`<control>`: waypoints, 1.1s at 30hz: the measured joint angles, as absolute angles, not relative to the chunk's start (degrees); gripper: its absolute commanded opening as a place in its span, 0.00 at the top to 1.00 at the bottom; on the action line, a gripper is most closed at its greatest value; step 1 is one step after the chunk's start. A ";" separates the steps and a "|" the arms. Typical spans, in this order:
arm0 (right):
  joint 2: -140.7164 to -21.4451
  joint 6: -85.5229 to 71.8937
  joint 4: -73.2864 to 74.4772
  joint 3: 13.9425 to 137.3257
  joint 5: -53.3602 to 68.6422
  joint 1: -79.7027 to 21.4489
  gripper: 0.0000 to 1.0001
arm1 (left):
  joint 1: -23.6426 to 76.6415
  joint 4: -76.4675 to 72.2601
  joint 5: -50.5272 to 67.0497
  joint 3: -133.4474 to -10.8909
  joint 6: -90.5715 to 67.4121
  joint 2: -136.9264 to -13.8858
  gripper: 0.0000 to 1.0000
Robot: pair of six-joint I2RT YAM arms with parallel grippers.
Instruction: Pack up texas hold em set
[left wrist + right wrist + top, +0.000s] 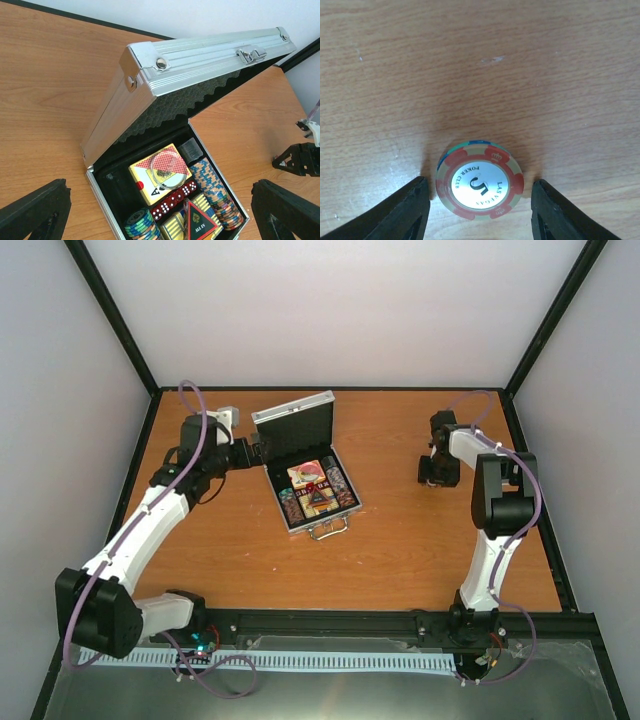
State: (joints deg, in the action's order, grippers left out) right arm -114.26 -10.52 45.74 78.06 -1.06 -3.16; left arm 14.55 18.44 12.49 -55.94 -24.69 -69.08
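The silver aluminium case [343,505] lies open mid-table, its lid [295,420] raised at the far side. In the left wrist view the case [102,205] holds a card deck [150,175] with a clear disc [170,165] on it, red dice [175,197], chip stacks [217,192] and a triangular "ALL IN" button [200,222]. My left gripper [258,452] is open and empty just left of the lid, also seen in its wrist view [160,200]. My right gripper [480,192] is open, its fingers [412,205] either side of a short chip stack topped by a red "5" chip [480,186], not touching it.
The right gripper [432,472] sits at the far right of the wooden table [400,540], hiding the chip stack from above. Black frame rails edge the table. The case handle [330,530] points toward the arm bases.
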 measured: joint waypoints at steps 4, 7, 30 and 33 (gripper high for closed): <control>-114.69 -10.33 45.78 78.65 -1.04 -3.16 0.48 | 14.52 18.44 12.95 -55.99 -24.69 -69.34 0.00; -114.98 -10.26 45.87 79.05 -1.06 -3.16 0.49 | 14.52 18.44 13.54 -56.05 -24.69 -69.67 0.00; -114.74 -9.17 45.60 78.78 -1.74 -4.86 0.62 | 14.50 18.41 17.78 -55.99 -24.95 -70.98 0.00; -113.97 -8.99 45.93 77.87 -0.84 -6.24 0.62 | 14.50 18.44 18.83 -55.42 -25.26 -70.98 0.00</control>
State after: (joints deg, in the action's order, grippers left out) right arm -113.97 -8.99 45.93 77.87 -0.84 -6.24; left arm 14.50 18.44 18.83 -55.42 -25.26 -70.98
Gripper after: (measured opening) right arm 0.410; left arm 0.997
